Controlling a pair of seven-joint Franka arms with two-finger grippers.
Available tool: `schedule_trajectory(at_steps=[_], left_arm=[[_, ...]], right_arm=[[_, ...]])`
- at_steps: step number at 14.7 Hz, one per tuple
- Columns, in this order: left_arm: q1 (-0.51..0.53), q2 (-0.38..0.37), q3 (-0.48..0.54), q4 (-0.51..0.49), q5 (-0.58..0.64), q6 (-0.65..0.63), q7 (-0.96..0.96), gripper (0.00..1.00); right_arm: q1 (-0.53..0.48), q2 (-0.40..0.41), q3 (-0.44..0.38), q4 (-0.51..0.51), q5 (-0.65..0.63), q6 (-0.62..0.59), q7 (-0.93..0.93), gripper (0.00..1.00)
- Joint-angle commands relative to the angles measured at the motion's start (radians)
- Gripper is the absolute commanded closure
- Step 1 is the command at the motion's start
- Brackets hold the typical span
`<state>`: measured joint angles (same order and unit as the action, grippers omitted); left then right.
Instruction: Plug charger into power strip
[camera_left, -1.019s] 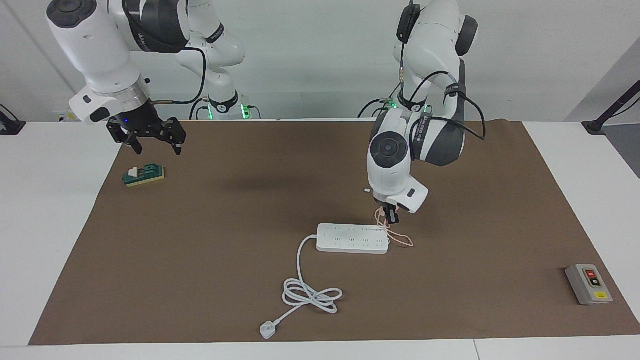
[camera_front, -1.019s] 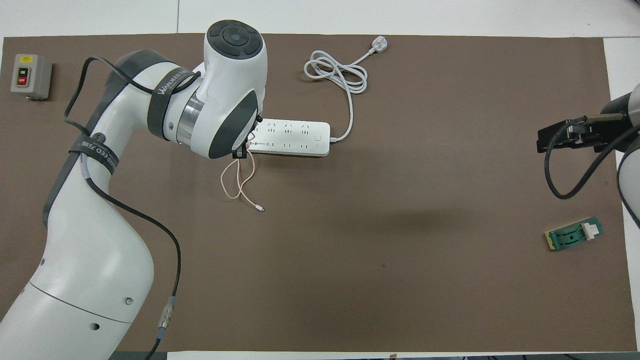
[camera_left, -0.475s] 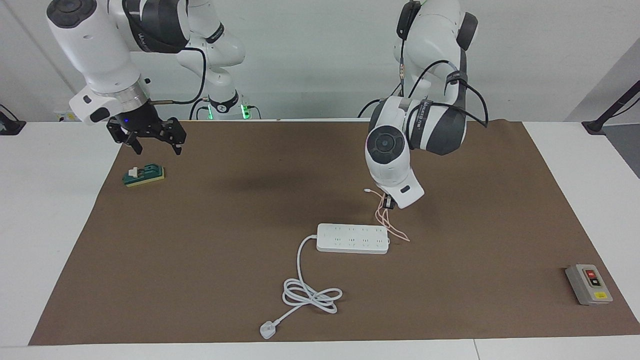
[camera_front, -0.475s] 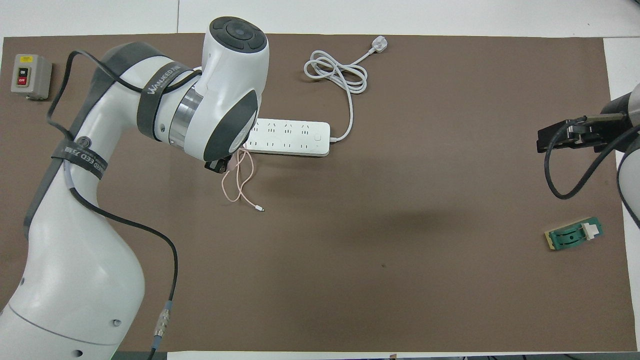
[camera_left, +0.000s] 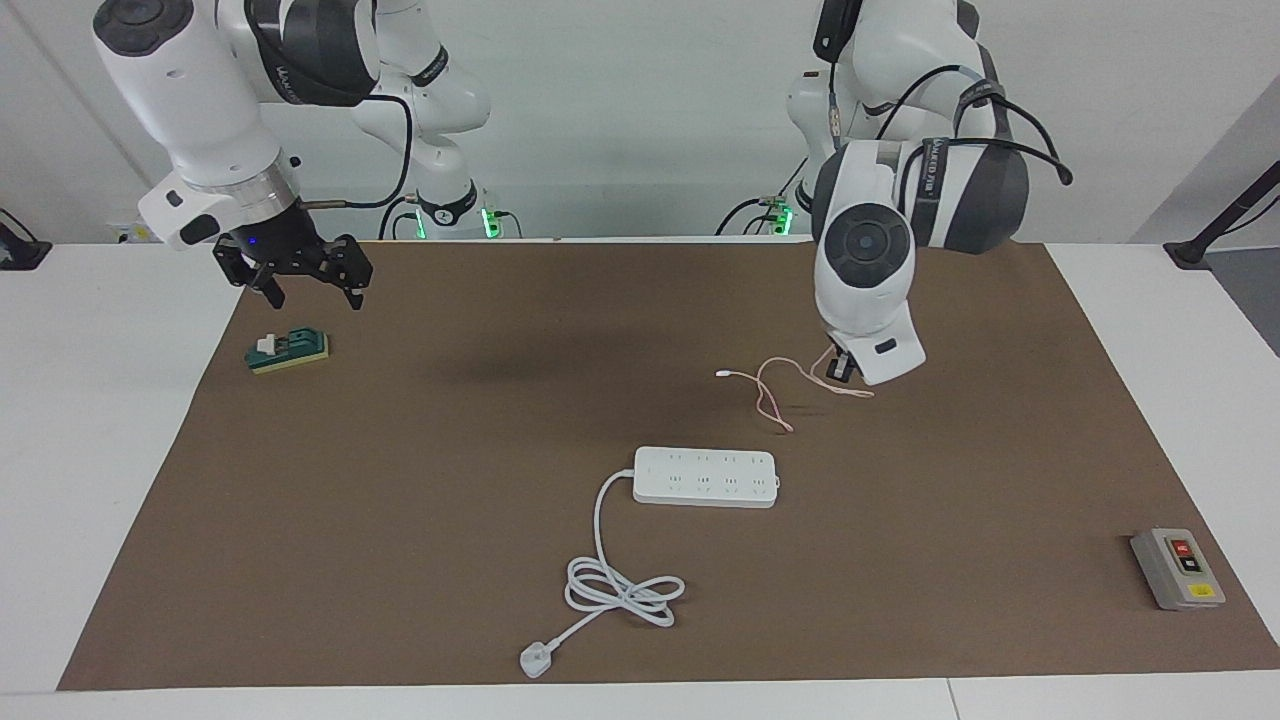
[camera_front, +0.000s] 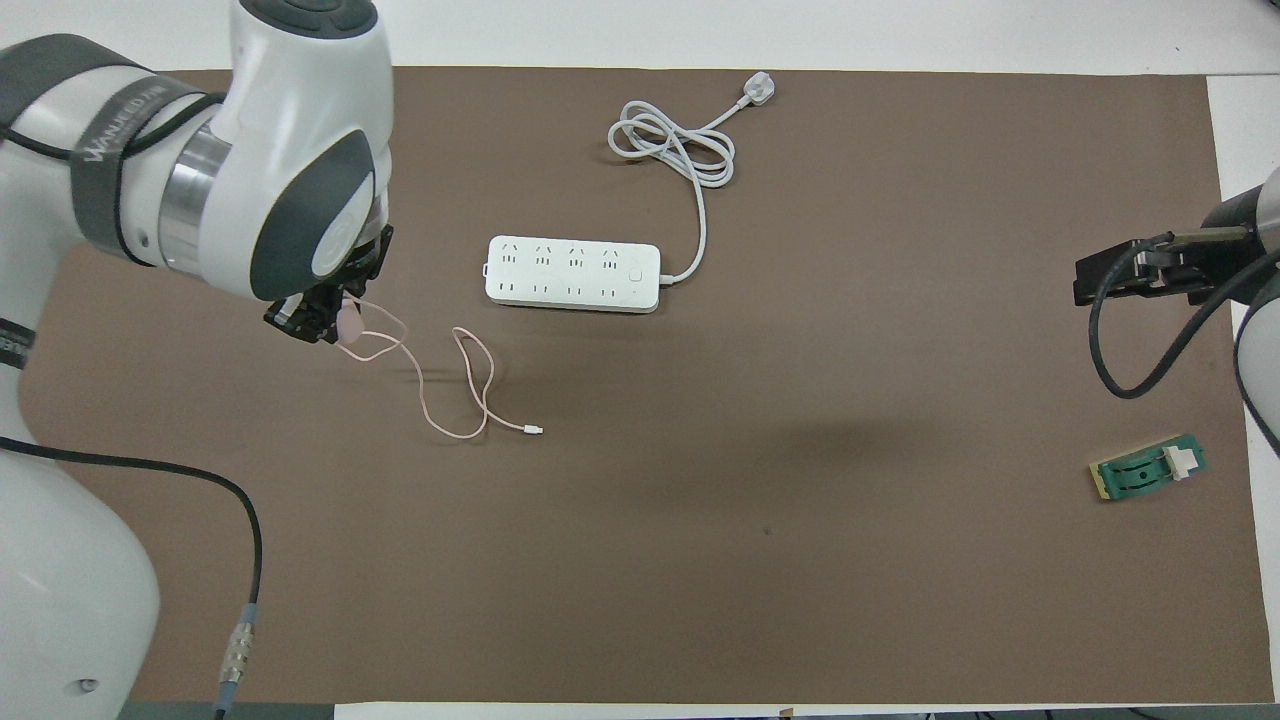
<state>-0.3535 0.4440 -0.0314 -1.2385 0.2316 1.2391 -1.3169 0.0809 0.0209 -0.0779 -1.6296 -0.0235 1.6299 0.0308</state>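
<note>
the left claw (camera_front: 322, 322), clamped on the charger (camera_front: 350, 322), has swung up and away from the power strip (camera_left: 706, 476) at mid-surface, cable (camera_front: 455, 385) trailing. plugging looks undone; a fresh approach seems needed. right claw (camera_left: 305, 275) waits open above the green block (camera_left: 288, 351).

Left end effector (camera_front: 318, 318) gripping charger (camera_front: 350, 322) (cable trailing), power strip (camera_front: 573, 274) apart

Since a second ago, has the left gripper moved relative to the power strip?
Yes. The left gripper, shut on the charger, has left the power strip end, moving toward the robots and the left arm's side.
</note>
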Motion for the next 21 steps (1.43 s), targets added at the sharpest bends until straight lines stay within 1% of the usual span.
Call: schedule_trajectory(at_steps=[1, 3, 4, 6, 7, 8, 9, 10, 11, 12, 13, 14, 16, 18, 19, 21], left_arm=[[0.041, -0.100, -0.008, -0.096, 0.032, -0.050, 0.111, 1.00], [0.028, -0.204, -0.012, -0.256, 0.034, -0.047, 0.133, 1.00], [0.018, -0.264, -0.019, -0.353, 0.038, -0.046, 0.133, 1.00], [-0.072, -0.408, -0.022, -0.555, 0.032, -0.038, 0.133, 1.00], [-0.120, -0.473, -0.024, -0.637, 0.028, -0.040, 0.131, 1.00], [-0.163, -0.523, -0.025, -0.694, 0.025, -0.046, 0.131, 1.00], [-0.200, -0.556, -0.025, -0.740, 0.020, -0.053, 0.131, 1.00], [-0.214, -0.553, -0.024, -0.746, 0.017, -0.049, 0.131, 1.00], [-0.206, -0.524, -0.022, -0.725, 0.017, -0.035, 0.130, 1.00], [-0.197, -0.471, -0.019, -0.681, 0.018, -0.011, 0.124, 1.00], [-0.177, -0.423, -0.015, -0.630, 0.025, 0.018, 0.108, 1.00], [-0.133, -0.359, -0.015, -0.566, 0.029, 0.054, 0.070, 1.00], [-0.104, -0.225, -0.015, -0.410, 0.054, 0.085, -0.033, 1.00], [-0.078, -0.136, -0.015, -0.305, 0.067, 0.097, -0.097, 1.00], [-0.070, -0.101, -0.013, -0.268, 0.074, 0.118, -0.138, 1.00], [-0.067, -0.076, -0.012, -0.254, 0.110, 0.190, -0.246, 1.00]], right_arm=[[-0.013, -0.012, 0.009, -0.006, 0.017, -0.010, -0.011, 0.00], [-0.013, -0.012, 0.009, -0.006, 0.017, -0.010, -0.011, 0.00], [-0.013, -0.012, 0.009, -0.006, 0.017, -0.010, -0.011, 0.00], [-0.015, -0.012, 0.009, -0.006, 0.017, -0.010, -0.011, 0.00], [-0.013, -0.013, 0.009, -0.006, 0.017, -0.010, -0.011, 0.00], [-0.013, -0.012, 0.009, -0.006, 0.017, -0.010, -0.011, 0.00], [-0.013, -0.012, 0.009, -0.006, 0.017, -0.010, -0.011, 0.00], [-0.013, -0.012, 0.009, -0.006, 0.017, -0.010, -0.011, 0.00], [-0.013, -0.013, 0.009, -0.006, 0.017, -0.010, -0.011, 0.00], [-0.013, -0.012, 0.009, -0.006, 0.017, -0.010, -0.011, 0.00], [-0.015, -0.012, 0.009, -0.006, 0.017, -0.010, -0.011, 0.00], [-0.013, -0.012, 0.009, -0.006, 0.017, -0.010, -0.011, 0.00], [-0.013, -0.012, 0.009, -0.006, 0.017, -0.010, -0.011, 0.00], [-0.013, -0.012, 0.009, -0.006, 0.017, -0.010, -0.011, 0.00], [-0.013, -0.012, 0.009, -0.006, 0.017, -0.010, -0.011, 0.00], [-0.013, -0.012, 0.009, -0.006, 0.017, -0.010, -0.011, 0.00]])
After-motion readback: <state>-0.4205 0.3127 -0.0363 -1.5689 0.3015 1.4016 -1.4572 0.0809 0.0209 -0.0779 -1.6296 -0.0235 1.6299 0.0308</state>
